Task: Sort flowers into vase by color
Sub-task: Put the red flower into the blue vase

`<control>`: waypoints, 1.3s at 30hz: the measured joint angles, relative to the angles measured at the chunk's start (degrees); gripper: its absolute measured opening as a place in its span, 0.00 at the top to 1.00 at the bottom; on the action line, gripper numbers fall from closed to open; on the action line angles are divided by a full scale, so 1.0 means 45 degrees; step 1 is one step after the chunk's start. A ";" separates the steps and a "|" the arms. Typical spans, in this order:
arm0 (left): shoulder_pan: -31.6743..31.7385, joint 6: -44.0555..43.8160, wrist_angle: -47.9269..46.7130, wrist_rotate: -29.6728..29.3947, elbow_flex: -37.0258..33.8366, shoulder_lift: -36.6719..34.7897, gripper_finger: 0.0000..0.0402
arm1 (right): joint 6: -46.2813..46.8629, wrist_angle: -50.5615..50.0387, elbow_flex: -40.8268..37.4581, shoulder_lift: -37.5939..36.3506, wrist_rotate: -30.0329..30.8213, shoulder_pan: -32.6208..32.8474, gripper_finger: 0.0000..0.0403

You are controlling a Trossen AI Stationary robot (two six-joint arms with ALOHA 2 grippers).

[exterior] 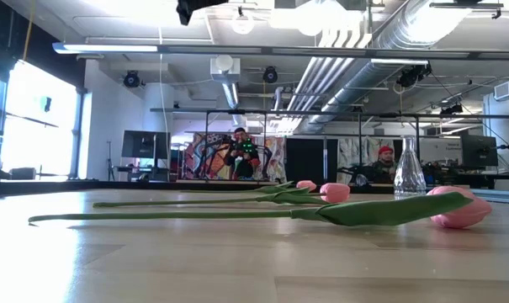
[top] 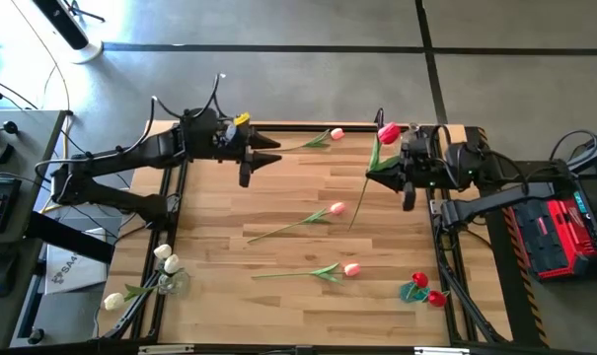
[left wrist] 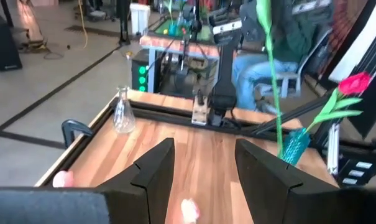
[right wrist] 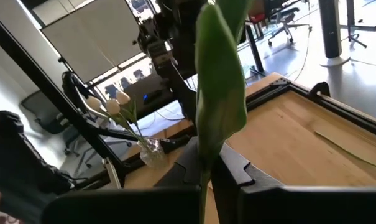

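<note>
High view, progress: partly done. Three pink tulips lie loose on the counter: one near the far edge, one mid-counter, one nearer the front. The red tulip is off the wood, gripped by its stem.
High view, containers: a clear vase at the front left corner holds cream-white tulips; a blue vase at the front right holds red tulips.
High view, grippers: the right gripper sits near the far right edge, jaws clenched on the red tulip's stem; the left gripper hovers at the far left, jaws released and empty.
Low view: three pink tulips lie flat, and an empty glass flask stands behind.
Left wrist view: jaws apart with a pink tulip on the wood between them; the flask has nothing in it.
Right wrist view: a green leaf rises from the clamped jaws.
Left to do, by my judgement: red tulip into the blue vase, pinks likely into the flask.
</note>
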 joint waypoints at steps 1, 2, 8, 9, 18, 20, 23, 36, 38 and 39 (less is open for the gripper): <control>0.0029 -0.0096 0.0255 0.0018 -0.0295 -0.0203 0.60 | 0.0005 -0.0028 0.0000 -0.0014 0.0080 0.0070 1.00; 0.0052 -0.0242 0.0435 0.0008 -0.0563 -0.0443 0.60 | 0.0006 0.0013 0.0000 -0.0043 0.0135 0.0137 1.00; 0.0111 -0.0382 0.0696 -0.0138 -0.1413 -0.1291 0.60 | 0.0007 0.0002 0.0000 -0.0166 0.0398 0.0254 1.00; 0.0108 -0.0417 0.0619 -0.0137 -0.1416 -0.1319 0.60 | 0.0007 -0.0001 0.0000 -0.0171 0.0398 0.0254 1.00; 0.0103 -0.0626 0.0581 -0.0124 -0.1416 -0.1280 0.60 | 0.0656 -0.0823 0.0000 -0.0322 0.0340 0.0254 1.00; 0.0103 -0.0709 0.0595 -0.0124 -0.1416 -0.1285 0.60 | 0.0668 -0.0874 0.0000 -0.0373 0.0340 0.0254 1.00; 0.0103 -0.0700 0.0594 -0.0124 -0.1416 -0.1285 0.60 | 0.0668 -0.0929 0.0000 -0.0541 0.0327 0.0254 1.00; 0.0103 -0.0690 0.0604 -0.0124 -0.1416 -0.1285 0.60 | 0.0608 -0.1543 0.0000 -0.1539 0.0311 0.0254 1.00; 0.0099 -0.0690 0.0604 -0.0124 -0.1416 -0.1285 0.60 | 0.0593 -0.1558 0.0000 -0.1585 0.0305 0.0254 1.00; 0.0099 -0.0685 0.0599 -0.0124 -0.1416 -0.1285 0.60 | 0.0560 -0.1572 0.0000 -0.1589 0.0301 0.0254 1.00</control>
